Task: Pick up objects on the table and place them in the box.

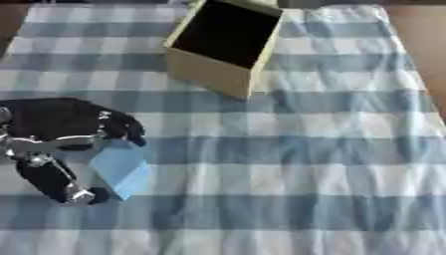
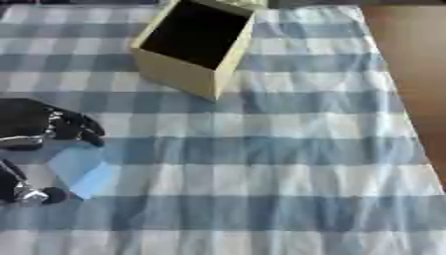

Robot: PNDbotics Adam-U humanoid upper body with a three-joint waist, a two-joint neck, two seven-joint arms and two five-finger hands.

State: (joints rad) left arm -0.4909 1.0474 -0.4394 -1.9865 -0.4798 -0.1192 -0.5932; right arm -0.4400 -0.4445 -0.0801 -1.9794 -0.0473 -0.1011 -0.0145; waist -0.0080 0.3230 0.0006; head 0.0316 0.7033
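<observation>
The left robot hand point(image 1: 61, 144) came in from the near left side of the bench point(image 1: 348, 149), which was covered by a blue-and-white checked cloth point(image 1: 305, 199). Its fingers point(image 1: 122, 127) curled over the far edge of a light blue block point(image 1: 122, 167), and its thumb point(image 1: 65, 187) reached round the block's near left side, so the robot hand was pinching the block between them. The block sat tilted, one corner pointing toward the near edge, and whether it touched the cloth could not be told. Well beyond the robot hand and off to its right stood the box point(image 1: 213, 74), pale tan outside and dark inside, open at the top and turned cornerwise. The right robot hand showed in neither view.
</observation>
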